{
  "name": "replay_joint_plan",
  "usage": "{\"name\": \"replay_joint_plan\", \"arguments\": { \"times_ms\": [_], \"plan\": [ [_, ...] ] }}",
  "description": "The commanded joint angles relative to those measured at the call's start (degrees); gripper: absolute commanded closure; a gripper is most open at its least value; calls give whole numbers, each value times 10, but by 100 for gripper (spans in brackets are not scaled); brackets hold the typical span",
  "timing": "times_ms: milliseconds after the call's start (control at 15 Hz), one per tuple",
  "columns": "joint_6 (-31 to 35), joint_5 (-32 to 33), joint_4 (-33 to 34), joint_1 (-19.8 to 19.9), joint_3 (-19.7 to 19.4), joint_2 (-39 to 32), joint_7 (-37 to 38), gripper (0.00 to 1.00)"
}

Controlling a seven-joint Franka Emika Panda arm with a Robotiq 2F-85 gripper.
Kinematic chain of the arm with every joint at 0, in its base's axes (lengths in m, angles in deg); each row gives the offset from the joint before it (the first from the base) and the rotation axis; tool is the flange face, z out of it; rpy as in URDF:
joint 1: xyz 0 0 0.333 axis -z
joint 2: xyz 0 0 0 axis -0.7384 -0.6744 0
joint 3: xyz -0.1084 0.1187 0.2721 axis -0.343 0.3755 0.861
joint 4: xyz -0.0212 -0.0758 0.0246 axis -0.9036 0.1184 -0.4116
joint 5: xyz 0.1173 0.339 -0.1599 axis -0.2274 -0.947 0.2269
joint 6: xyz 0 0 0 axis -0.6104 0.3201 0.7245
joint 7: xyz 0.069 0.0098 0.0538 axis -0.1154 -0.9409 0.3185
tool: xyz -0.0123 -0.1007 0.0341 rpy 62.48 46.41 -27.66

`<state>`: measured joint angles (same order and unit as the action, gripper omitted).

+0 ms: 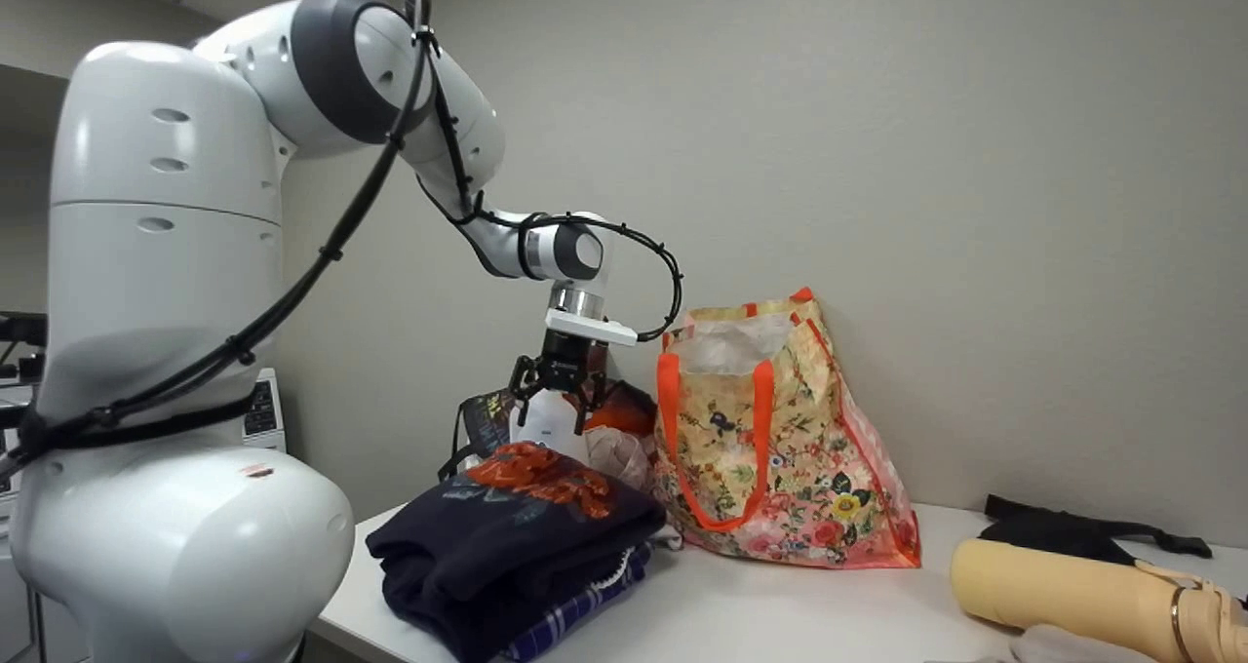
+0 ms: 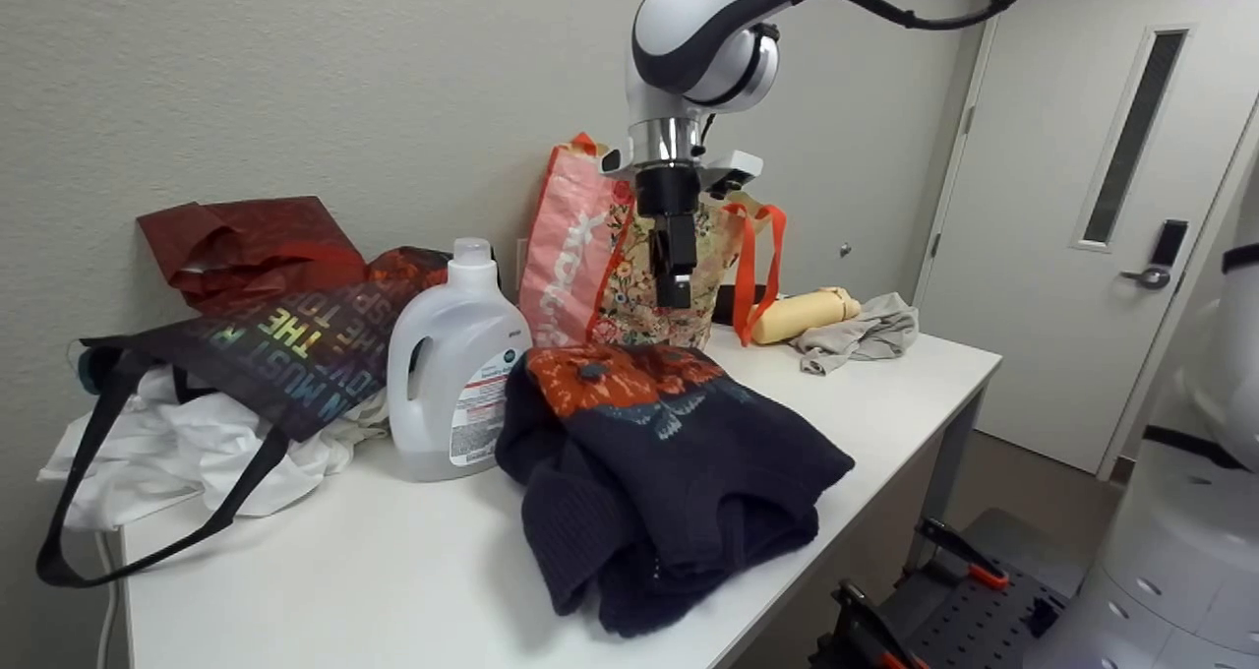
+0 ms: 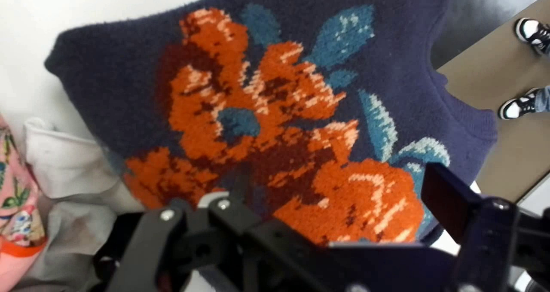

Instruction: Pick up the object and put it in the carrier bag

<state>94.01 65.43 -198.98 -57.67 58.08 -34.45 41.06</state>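
Gripper (image 1: pixel 551 424), jaws spread apart, hangs above the folded navy sweater (image 1: pixel 517 541); floral shopping bag (image 1: pixel 804 458) stands right of it in an exterior view.

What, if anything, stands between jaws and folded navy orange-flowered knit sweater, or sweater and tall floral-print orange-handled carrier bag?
Nothing visible separates the open jaws from the sweater. Crumpled pale cloth lies low between sweater and bag; lifting high should probably clear it.
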Motion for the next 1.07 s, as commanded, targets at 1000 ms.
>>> {"name": "replay_joint_plan", "arguments": {
  "times_ms": [1000],
  "plan": [
    [19,-43,202,52,65,-239,-74,0]
  ]
}}
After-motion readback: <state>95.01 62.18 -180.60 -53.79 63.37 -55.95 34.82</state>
